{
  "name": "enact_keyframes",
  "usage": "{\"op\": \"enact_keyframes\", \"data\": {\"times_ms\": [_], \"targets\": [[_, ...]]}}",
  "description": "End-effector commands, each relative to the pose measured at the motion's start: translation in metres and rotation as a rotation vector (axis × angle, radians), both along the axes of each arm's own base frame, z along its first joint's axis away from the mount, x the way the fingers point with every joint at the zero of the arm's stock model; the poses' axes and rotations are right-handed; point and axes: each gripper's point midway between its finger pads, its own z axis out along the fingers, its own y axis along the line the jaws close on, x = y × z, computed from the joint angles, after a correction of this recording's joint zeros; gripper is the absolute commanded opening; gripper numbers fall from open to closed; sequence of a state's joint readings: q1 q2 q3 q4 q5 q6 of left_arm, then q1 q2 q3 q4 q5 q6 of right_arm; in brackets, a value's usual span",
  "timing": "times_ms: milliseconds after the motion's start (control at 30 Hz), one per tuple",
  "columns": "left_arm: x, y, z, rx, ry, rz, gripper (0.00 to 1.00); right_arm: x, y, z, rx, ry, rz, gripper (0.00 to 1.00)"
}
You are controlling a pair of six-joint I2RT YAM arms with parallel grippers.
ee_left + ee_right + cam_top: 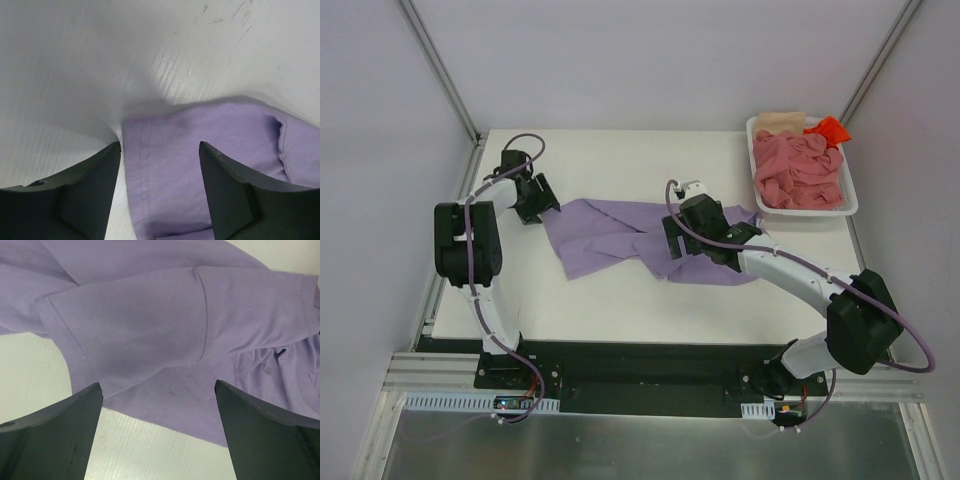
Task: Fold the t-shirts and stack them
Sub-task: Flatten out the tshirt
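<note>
A lavender-purple t-shirt (620, 238) lies spread and rumpled on the white table, between the two arms. My left gripper (542, 200) is open at the shirt's left corner; in the left wrist view the hemmed corner (165, 165) lies between the open fingers (90, 195). My right gripper (672, 240) is open over the shirt's right part; in the right wrist view a sleeve (135, 330) and the shirt's edge lie ahead of the open fingers (265, 430). Salmon-pink (800, 175), beige (780, 121) and orange-red (830, 128) shirts lie in the basket.
A white plastic basket (851, 208) stands at the table's far right corner. Bare white table (620, 160) runs behind the purple shirt and in front of it. Metal frame posts rise at the back left and back right.
</note>
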State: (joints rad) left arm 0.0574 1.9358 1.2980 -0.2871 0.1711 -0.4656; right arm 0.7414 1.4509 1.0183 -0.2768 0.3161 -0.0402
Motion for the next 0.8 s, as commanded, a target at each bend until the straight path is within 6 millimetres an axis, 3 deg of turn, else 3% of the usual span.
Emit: {"op": "enact_keyframes", "data": {"times_ms": [0, 67, 133, 300, 333, 400, 433, 600, 767], "targets": [[-0.007, -0.006, -0.017, 0.061, 0.085, -0.023, 0.59, 0.003, -0.005, 0.009, 0.009, -0.04, -0.028, 0.96], [-0.007, 0.003, -0.018, 0.143, 0.096, -0.009, 0.56, 0.003, -0.006, 0.007, 0.004, -0.035, -0.027, 0.96], [-0.007, -0.008, -0.018, 0.16, 0.107, -0.042, 0.46, 0.002, -0.006, 0.003, 0.002, -0.029, -0.027, 0.96], [-0.006, -0.007, -0.024, 0.203, 0.162, -0.031, 0.41, -0.003, -0.006, -0.002, 0.006, -0.017, -0.01, 0.96], [-0.006, -0.008, -0.027, 0.208, 0.175, -0.04, 0.36, -0.003, -0.007, -0.002, 0.005, -0.02, -0.014, 0.96], [-0.007, -0.011, -0.028, 0.214, 0.184, -0.055, 0.06, -0.004, -0.009, -0.002, 0.002, -0.026, -0.014, 0.96], [-0.007, -0.01, -0.026, 0.225, 0.181, -0.053, 0.0, -0.004, -0.01, -0.002, 0.001, -0.024, -0.015, 0.96], [-0.014, 0.005, -0.009, 0.309, 0.15, -0.042, 0.0, -0.015, -0.001, -0.004, 0.006, -0.004, 0.071, 0.98], [-0.021, 0.013, 0.002, 0.35, 0.124, -0.045, 0.0, -0.037, 0.036, -0.009, -0.05, -0.016, 0.248, 0.99]]}}
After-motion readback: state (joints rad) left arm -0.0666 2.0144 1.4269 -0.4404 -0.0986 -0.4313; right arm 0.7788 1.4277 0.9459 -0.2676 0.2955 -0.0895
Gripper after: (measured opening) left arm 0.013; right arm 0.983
